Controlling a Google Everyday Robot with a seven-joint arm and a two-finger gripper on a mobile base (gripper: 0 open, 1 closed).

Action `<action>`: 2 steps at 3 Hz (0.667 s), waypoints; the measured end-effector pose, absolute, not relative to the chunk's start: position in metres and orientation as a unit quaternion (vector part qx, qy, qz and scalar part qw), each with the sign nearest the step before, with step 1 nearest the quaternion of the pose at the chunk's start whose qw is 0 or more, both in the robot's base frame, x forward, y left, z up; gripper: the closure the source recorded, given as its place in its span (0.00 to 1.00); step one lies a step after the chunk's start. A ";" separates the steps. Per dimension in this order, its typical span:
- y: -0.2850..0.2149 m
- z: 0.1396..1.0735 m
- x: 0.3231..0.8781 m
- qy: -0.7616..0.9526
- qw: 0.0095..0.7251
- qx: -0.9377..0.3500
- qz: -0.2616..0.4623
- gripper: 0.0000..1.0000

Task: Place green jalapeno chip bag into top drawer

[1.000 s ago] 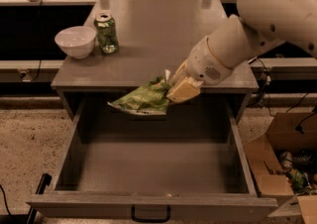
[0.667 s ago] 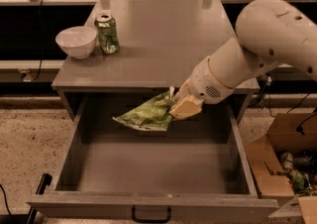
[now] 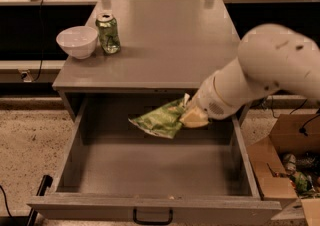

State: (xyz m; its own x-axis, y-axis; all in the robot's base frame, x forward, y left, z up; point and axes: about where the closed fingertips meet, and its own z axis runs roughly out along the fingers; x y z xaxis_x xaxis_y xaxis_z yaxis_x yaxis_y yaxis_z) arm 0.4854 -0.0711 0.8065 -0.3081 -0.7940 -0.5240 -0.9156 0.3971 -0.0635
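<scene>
I see the green jalapeno chip bag [image 3: 159, 120] in the air over the rear half of the top drawer [image 3: 150, 172], a little right of the middle. It lies almost flat, with its left end pointing to the left and slightly down. It does not touch the drawer floor, and I see a shadow under it on the grey back wall.

The gripper [image 3: 192, 116] has the right end of the bag. Its pale fingers [image 3: 194, 119] are closed on the crinkly edge, and nothing else supports the bag. The gripper is just below the front edge of the counter top [image 3: 170, 45], inside the drawer opening. The thick white arm [image 3: 265, 72] comes in from the right side, over the right wall of the drawer.

The drawer is pulled far out and its inside is plain grey. The black handle [image 3: 152, 216] sits in the centre of its front.

On the counter top, at the back left, a green soda can [image 3: 108, 33] stands upright, and a white bowl [image 3: 77, 42] is just beside it on the left. On the floor at the right is an open cardboard box [image 3: 280, 155] with some items inside.
</scene>
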 end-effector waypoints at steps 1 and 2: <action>-0.105 0.743 0.474 0.828 0.245 -0.497 0.089 1.00; -0.131 0.711 0.479 0.835 0.287 -0.463 0.076 1.00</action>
